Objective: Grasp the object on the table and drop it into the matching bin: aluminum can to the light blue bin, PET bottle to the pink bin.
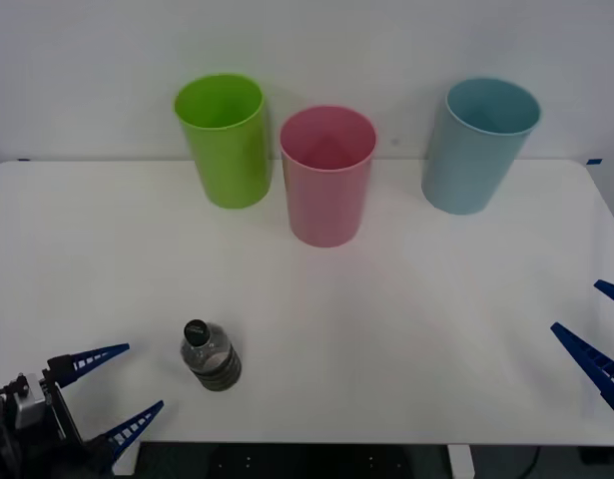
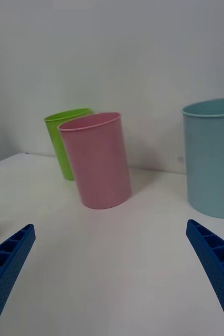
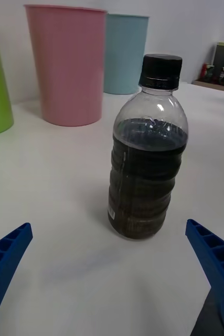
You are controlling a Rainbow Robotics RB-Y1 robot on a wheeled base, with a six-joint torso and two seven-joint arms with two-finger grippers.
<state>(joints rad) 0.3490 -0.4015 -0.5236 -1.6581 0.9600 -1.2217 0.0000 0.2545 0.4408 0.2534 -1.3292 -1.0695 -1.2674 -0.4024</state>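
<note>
Just ahead of the left jaws [image 1: 112, 394], spread wide and holding nothing, the PET bottle [image 1: 210, 356] is standing; right jaws [image 1: 598, 334] are gaping empty too.

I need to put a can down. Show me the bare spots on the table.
Widest free patch: mid-table, between the bottle, the pink bin and the right gripper. Also bare: the left side, in front of the green bin. Crowded: the back row, where green and pink bins nearly touch, and around the bottle by the left gripper.

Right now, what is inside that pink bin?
The front view looks into the pink bin: only its pink inner wall shows, nothing inside. Its very bottom is hidden. The PET bottle stands on the table.
</note>
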